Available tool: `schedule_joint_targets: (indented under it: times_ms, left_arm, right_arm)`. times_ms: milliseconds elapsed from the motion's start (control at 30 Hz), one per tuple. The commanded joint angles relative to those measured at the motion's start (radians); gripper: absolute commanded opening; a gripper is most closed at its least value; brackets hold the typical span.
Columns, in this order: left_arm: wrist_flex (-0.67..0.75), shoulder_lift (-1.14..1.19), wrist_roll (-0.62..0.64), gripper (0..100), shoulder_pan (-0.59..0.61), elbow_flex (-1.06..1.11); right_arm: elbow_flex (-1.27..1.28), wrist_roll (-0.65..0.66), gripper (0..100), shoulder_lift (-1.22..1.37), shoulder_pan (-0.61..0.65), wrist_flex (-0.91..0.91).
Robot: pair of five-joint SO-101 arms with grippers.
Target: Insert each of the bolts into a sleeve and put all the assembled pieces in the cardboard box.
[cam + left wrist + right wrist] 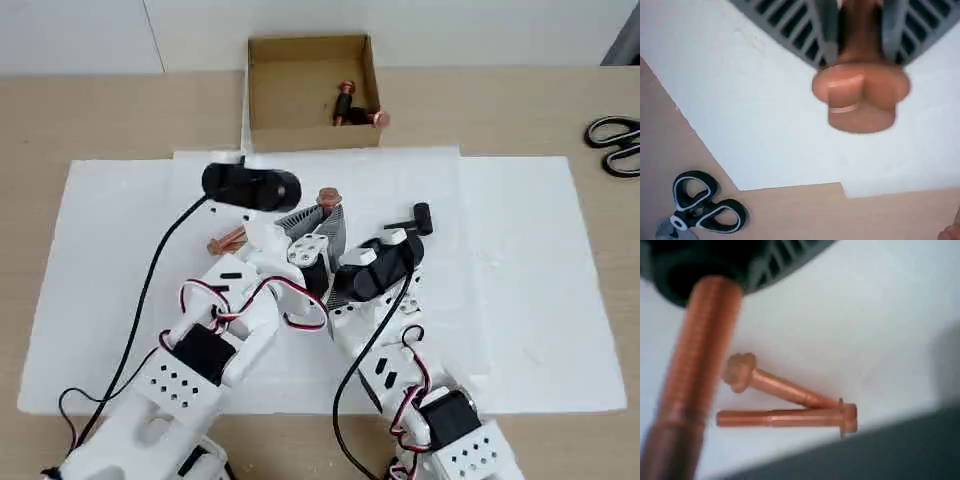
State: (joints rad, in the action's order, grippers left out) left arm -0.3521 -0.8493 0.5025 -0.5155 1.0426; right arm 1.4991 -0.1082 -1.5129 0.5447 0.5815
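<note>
My left gripper [318, 222] is shut on a copper bolt [860, 92] just below its head [328, 197], over the middle of the white foam sheet. My right gripper [322, 250] meets it from the near side, and in the right wrist view that bolt's shaft [700, 355] runs into a black sleeve [670, 275] held against a grey finger [785, 255]. Two loose bolts [228, 240] [790, 407] lie crossed on the foam to the left. Two loose black sleeves lie to the right. The cardboard box [308, 42] at the back holds assembled pieces [352, 108].
The white foam sheet [520, 280] covers most of the wooden table. Scissors [615, 143] [705, 207] lie off the foam at the far right edge. Both arms' cables hang near the front edge.
</note>
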Motion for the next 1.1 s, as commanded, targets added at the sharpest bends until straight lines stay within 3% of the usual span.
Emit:
schedule_joint_targets:
  times_ms: [0,767,1067]
  left_arm:
    - [0.038,-0.035,-0.003,0,-0.006,0.002]
    - [0.041,-0.035,-0.003,0,-0.006,0.002]
    - [0.106,-0.035,-0.008,0,-0.017,0.067]
  right_arm:
    - [-0.014,0.000,0.4,-0.015,-0.010,-0.022]
    - [-0.014,0.000,0.4,-0.015,-0.008,-0.019]
    - [-0.014,0.000,0.4,-0.015,-0.008,-0.018]
